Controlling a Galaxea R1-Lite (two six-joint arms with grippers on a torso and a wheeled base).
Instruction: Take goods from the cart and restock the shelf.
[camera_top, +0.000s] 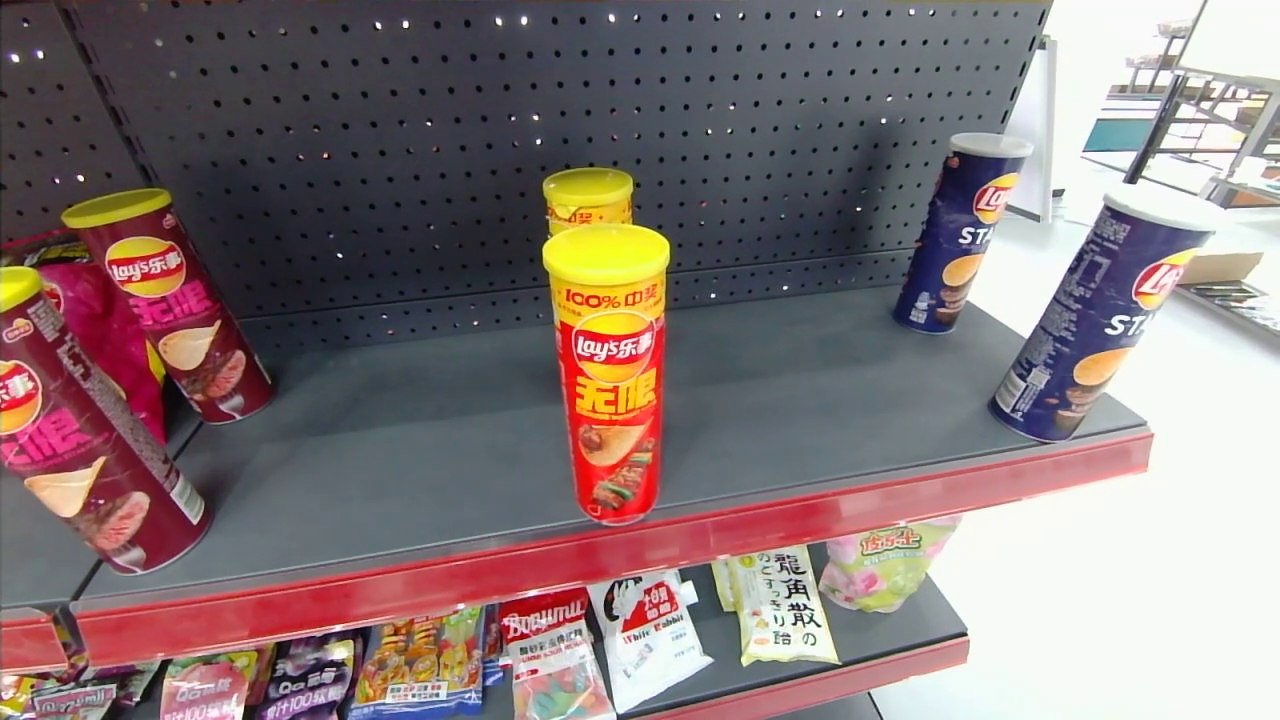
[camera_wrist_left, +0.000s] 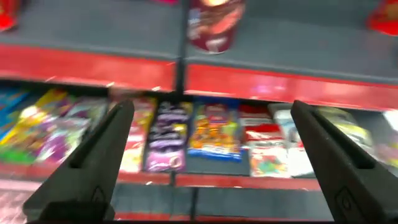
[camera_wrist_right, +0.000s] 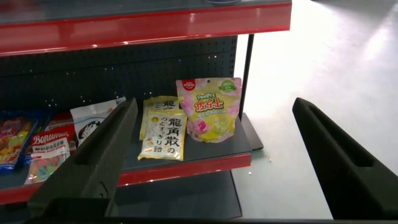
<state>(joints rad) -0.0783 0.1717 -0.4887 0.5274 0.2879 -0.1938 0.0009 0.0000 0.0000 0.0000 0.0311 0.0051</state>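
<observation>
Red chip canister stands upright at shelf front edge, centre frame, label outward for shoppers. Left pincer and right pincer gape wide, empty, likely awaiting cart goods.

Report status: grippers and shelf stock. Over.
Left gripper open, empty. Right gripper open, empty. Red chip can upright at upper shelf front, second can behind it. Nothing blocking.

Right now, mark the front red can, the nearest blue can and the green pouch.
front red can (camera_top: 612, 410), head view, label middle.
nearest blue can (camera_top: 1098, 318), head view, body side.
green pouch (camera_wrist_right: 209, 112), right wrist view, front centre.
</observation>
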